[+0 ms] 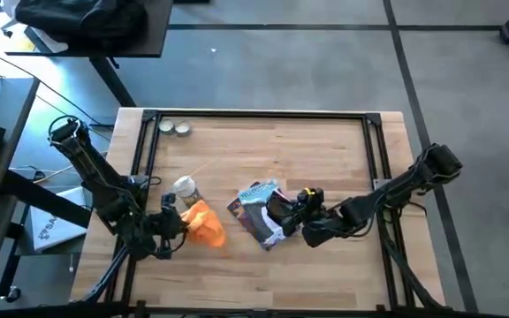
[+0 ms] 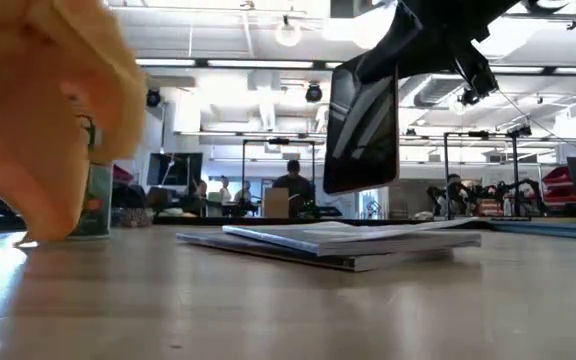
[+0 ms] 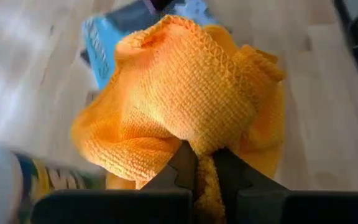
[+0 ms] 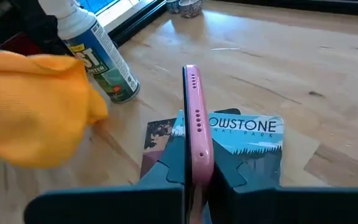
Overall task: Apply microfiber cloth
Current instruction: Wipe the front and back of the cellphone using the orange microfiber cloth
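Left gripper [image 3: 205, 171] clamped on microfiber cloth [image 3: 179, 106]. Right gripper [image 4: 191, 171] clamped on phone [image 4: 194, 118], edge-up above packet [image 4: 241, 140]. Risk: wiping pressure may twist phone loose.

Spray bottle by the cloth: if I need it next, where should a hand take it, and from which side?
Grip the spray bottle around its round body, coming from the table's far side. It stands upright, and the cloth in the left hand crowds its near side.

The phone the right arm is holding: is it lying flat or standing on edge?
On edge, off the table. The right gripper clamps the phone edge-up above the blue booklet; the low view shows it hanging upright.
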You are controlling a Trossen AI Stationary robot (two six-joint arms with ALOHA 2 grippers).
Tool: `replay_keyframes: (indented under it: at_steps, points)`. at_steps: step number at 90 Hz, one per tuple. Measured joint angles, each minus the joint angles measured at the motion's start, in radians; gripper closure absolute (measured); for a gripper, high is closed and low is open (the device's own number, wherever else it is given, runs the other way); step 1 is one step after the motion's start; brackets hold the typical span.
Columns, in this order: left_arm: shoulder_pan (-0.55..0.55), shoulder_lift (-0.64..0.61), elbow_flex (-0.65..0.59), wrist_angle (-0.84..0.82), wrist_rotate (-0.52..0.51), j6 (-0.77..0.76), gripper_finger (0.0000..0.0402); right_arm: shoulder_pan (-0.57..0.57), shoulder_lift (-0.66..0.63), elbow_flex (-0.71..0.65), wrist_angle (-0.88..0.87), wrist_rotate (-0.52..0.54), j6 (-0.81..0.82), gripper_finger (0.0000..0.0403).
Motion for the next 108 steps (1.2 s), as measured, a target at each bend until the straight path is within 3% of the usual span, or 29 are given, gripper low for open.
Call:
replay_keyframes:
  at_steps: [23, 51, 69, 108]
  points:
    - [-0.060, 0.000, -0.100, -0.002, -0.132, -0.226, 0.0401, 0.001, 0.000, 0.000, -0.001, -0.001, 0.000, 0.0402]
    - [-0.056, 0.000, -0.252, -0.005, -0.179, -0.480, 0.0401, 0.001, -0.001, 0.000, -0.001, -0.002, 0.000, 0.0402]
    - [-0.038, 0.000, -0.313, -0.007, -0.250, -0.520, 0.0401, 0.001, -0.001, 0.000, -0.001, -0.003, 0.000, 0.0402]
    - [0.154, 0.000, -0.403, -0.022, -0.320, -0.499, 0.0401, 0.001, -0.001, 0.000, -0.001, -0.003, -0.008, 0.0402]
